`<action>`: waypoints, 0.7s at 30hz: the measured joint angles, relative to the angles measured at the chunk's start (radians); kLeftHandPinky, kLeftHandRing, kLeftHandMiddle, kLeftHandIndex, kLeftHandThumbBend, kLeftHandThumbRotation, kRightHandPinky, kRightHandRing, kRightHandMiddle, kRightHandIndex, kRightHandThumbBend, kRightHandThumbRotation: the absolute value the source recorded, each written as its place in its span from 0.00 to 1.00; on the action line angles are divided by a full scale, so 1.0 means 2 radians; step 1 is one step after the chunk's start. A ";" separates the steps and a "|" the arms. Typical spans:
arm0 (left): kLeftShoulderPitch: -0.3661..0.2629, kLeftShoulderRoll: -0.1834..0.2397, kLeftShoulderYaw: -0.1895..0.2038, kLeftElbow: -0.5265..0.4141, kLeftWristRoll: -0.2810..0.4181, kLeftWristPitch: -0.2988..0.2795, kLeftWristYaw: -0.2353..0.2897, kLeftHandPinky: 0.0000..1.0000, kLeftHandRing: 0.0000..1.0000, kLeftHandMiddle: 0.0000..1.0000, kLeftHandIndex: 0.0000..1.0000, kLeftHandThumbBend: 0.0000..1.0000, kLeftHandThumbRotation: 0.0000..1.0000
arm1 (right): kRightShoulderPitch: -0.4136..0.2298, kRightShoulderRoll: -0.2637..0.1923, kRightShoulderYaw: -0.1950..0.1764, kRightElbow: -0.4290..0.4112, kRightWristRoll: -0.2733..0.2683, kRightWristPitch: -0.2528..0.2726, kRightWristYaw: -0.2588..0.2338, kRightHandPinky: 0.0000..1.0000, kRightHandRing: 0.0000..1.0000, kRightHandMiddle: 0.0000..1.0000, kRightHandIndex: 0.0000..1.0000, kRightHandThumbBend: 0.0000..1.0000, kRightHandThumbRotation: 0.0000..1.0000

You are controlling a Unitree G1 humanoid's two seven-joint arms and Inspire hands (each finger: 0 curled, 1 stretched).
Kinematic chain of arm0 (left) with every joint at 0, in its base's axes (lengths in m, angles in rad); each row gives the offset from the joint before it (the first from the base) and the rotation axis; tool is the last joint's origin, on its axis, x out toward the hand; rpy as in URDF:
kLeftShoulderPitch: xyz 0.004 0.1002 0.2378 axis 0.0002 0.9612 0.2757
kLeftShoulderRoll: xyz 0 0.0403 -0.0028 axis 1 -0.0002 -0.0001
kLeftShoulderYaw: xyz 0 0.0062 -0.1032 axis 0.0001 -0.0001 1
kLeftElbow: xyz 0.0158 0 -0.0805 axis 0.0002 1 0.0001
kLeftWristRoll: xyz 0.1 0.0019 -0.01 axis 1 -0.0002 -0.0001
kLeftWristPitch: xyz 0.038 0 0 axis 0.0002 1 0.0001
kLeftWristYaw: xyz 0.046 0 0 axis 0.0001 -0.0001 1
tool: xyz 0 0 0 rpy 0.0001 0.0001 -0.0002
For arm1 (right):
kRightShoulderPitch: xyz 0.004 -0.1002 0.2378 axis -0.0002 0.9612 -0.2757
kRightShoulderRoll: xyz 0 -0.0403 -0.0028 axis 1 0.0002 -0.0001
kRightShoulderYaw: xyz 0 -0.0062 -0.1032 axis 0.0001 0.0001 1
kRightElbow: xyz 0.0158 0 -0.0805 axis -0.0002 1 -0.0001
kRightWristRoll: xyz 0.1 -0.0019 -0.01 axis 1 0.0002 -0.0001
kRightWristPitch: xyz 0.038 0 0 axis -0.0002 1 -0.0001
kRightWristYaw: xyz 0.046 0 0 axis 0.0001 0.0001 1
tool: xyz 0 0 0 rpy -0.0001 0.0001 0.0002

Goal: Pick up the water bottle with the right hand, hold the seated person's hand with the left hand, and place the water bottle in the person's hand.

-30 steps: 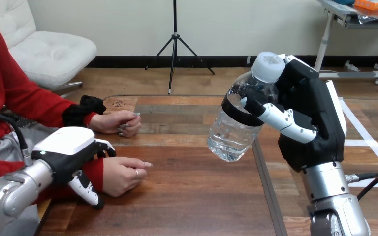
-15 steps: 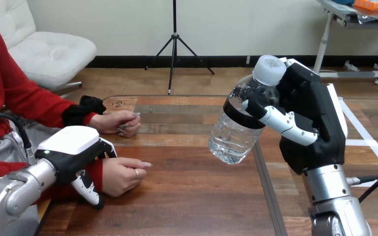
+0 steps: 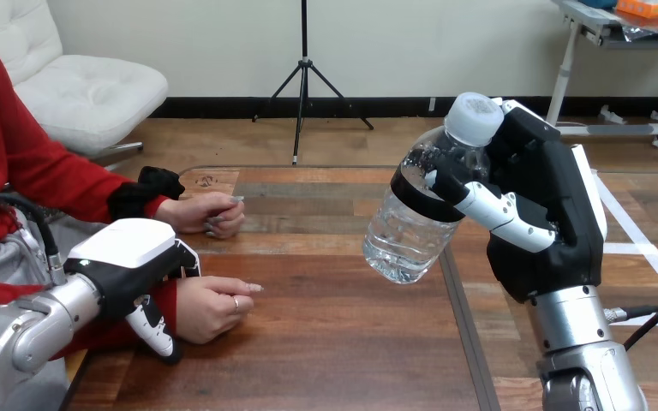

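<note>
My right hand point(image 3: 548, 231) grips the water bottle point(image 3: 407, 235) (cap tilted toward one o'clock) while, at its eight o'clock, my left hand point(image 3: 124, 261) curls round the person's wrist point(image 3: 170, 297).

The water bottle point(image 3: 407, 233), clear plastic with a white cap and a dark band round its shoulder, hangs above the bench point(image 3: 334, 342). It is tilted with the cap up and to the right, clasped in the curled right hand point(image 3: 557, 224). The person's hand point(image 3: 214, 306) nearer the view's bottom rests loosely closed on the bench, its wrist under the left hand point(image 3: 128, 257), perhaps gripped.
</note>
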 measured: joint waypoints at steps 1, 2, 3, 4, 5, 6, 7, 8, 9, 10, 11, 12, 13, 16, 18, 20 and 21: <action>0.000 0.000 0.000 0.000 0.000 0.000 -0.001 0.39 0.44 0.50 0.51 0.98 0.00 | 0.000 0.000 0.000 -0.002 0.000 0.001 0.000 0.24 0.31 0.40 0.43 0.74 0.00; -0.001 0.000 0.000 0.000 0.000 0.000 -0.002 0.39 0.44 0.49 0.51 0.98 0.00 | 0.000 0.000 0.001 -0.005 0.001 0.002 0.000 0.24 0.31 0.40 0.43 0.74 0.00; -0.001 0.000 -0.001 0.000 0.000 0.000 -0.003 0.38 0.44 0.49 0.51 0.98 0.00 | 0.001 0.000 0.001 -0.007 0.002 0.004 0.000 0.24 0.31 0.40 0.43 0.74 0.00; -0.001 0.000 -0.001 0.000 0.000 0.000 -0.003 0.38 0.44 0.49 0.51 0.98 0.00 | 0.001 0.000 0.001 -0.009 0.004 0.004 0.000 0.24 0.31 0.40 0.43 0.75 0.00; -0.001 0.001 -0.001 0.000 0.000 -0.001 -0.004 0.38 0.43 0.49 0.51 0.98 0.00 | 0.001 0.000 0.001 -0.010 0.004 0.005 0.000 0.24 0.31 0.40 0.43 0.75 0.00; -0.002 0.001 -0.001 0.000 0.000 -0.001 -0.004 0.37 0.43 0.49 0.50 0.98 0.00 | 0.001 0.000 0.001 -0.012 0.005 0.006 0.000 0.24 0.31 0.40 0.43 0.74 0.00; -0.002 0.001 -0.001 0.000 -0.001 -0.002 -0.005 0.37 0.43 0.49 0.50 0.98 0.00 | 0.001 0.000 0.002 -0.014 0.005 0.006 0.000 0.23 0.30 0.39 0.43 0.74 0.00; -0.002 0.001 -0.001 0.000 -0.001 -0.002 -0.006 0.37 0.43 0.48 0.50 0.98 0.00 | 0.001 0.000 0.002 -0.016 0.006 0.007 0.000 0.23 0.30 0.39 0.43 0.74 0.00; -0.002 0.001 -0.001 0.000 -0.001 -0.003 -0.007 0.36 0.42 0.48 0.50 0.98 0.00 | 0.001 0.000 0.002 -0.018 0.006 0.007 0.000 0.23 0.30 0.39 0.43 0.74 0.00; -0.002 0.001 -0.001 0.000 -0.001 -0.003 -0.008 0.36 0.42 0.48 0.49 0.98 0.00 | 0.001 0.000 0.002 -0.020 0.006 0.007 0.000 0.23 0.30 0.39 0.42 0.74 0.00; -0.002 0.001 -0.001 0.000 -0.001 -0.004 -0.009 0.35 0.41 0.48 0.49 0.98 0.00 | 0.001 0.000 0.003 -0.021 0.006 0.007 0.000 0.23 0.30 0.39 0.42 0.74 0.00; -0.002 0.002 -0.001 0.000 -0.002 -0.004 -0.010 0.35 0.41 0.47 0.49 0.98 0.00 | 0.001 0.000 0.003 -0.023 0.007 0.007 0.000 0.23 0.30 0.39 0.42 0.73 0.00; -0.002 0.002 -0.001 0.000 -0.002 -0.004 -0.012 0.35 0.41 0.47 0.49 0.97 0.00 | 0.001 0.000 0.003 -0.025 0.007 0.007 0.000 0.23 0.30 0.39 0.42 0.73 0.00; -0.002 0.003 -0.001 -0.002 -0.003 -0.006 -0.016 0.34 0.40 0.47 0.48 0.97 0.00 | 0.001 0.000 0.004 -0.028 0.008 0.007 0.000 0.23 0.30 0.39 0.42 0.72 0.00; -0.002 0.004 -0.001 -0.005 -0.004 -0.007 -0.019 0.33 0.40 0.46 0.48 0.97 0.00 | 0.000 0.001 0.004 -0.029 0.009 0.008 0.000 0.23 0.31 0.40 0.42 0.72 0.00; -0.002 0.004 0.000 -0.008 -0.005 -0.008 -0.024 0.32 0.39 0.45 0.48 0.96 0.00 | 0.000 0.001 0.005 -0.029 0.009 0.009 0.000 0.24 0.31 0.40 0.42 0.72 0.00; -0.002 0.004 0.000 -0.010 -0.006 -0.008 -0.026 0.32 0.38 0.45 0.47 0.96 0.00 | 0.000 0.001 0.005 -0.029 0.009 0.009 0.000 0.24 0.31 0.40 0.42 0.72 0.00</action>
